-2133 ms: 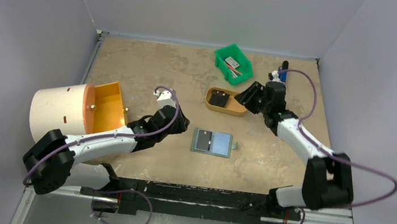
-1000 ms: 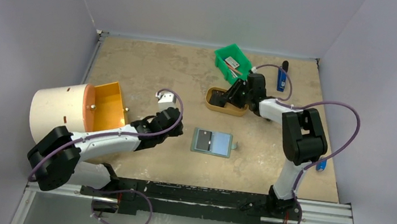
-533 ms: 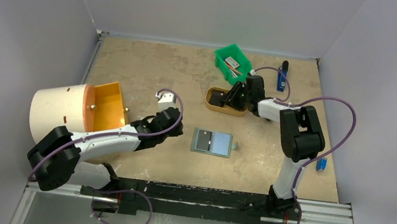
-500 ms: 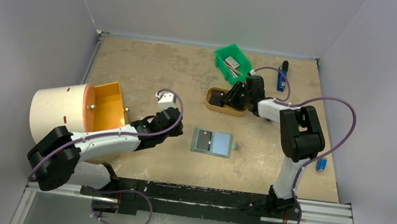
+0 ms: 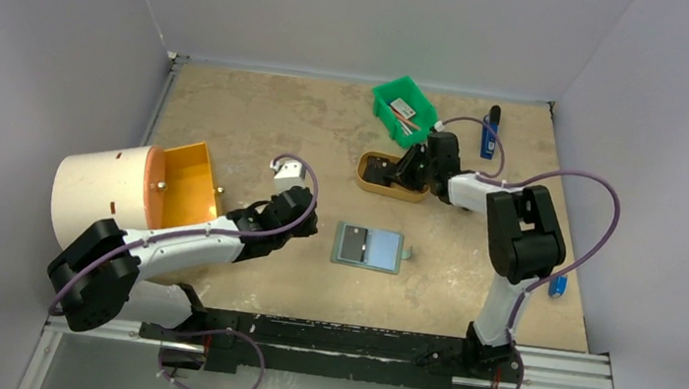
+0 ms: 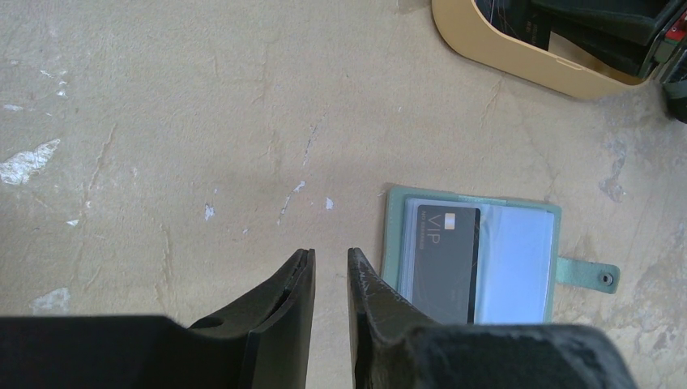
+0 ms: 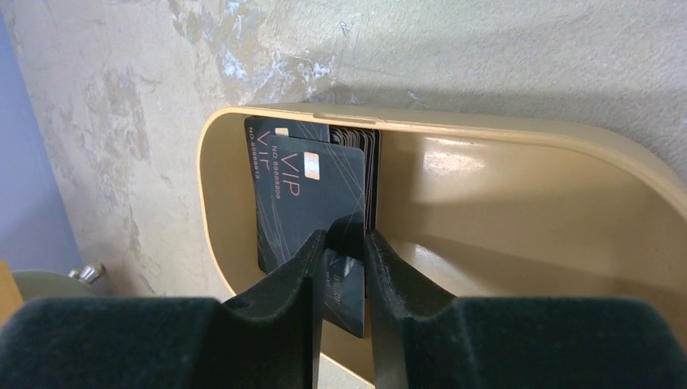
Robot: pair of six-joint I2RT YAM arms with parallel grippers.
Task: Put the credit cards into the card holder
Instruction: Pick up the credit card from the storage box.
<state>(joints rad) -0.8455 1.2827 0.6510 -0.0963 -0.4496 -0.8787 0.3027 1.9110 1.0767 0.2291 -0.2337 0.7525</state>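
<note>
Tan table (image 5: 261,115), seen from above: the card holder (image 5: 369,247) lies open and flat near the middle, the left gripper (image 5: 310,220) is near its left side, and the right gripper (image 5: 401,170) reaches into the tan tray (image 5: 390,194) farther back. From the left wrist, the left gripper (image 6: 330,263) has its fingers (image 6: 296,300) close together with only a thin gap and nothing in it, and the card holder (image 6: 518,251) lies to the right with one card (image 6: 445,259) in its left pocket. From the right wrist, the right gripper (image 7: 347,243) is closing on the front credit card (image 7: 312,190) of the credit cards (image 7: 369,150) stacked at one end of the tray (image 7: 526,138).
</note>
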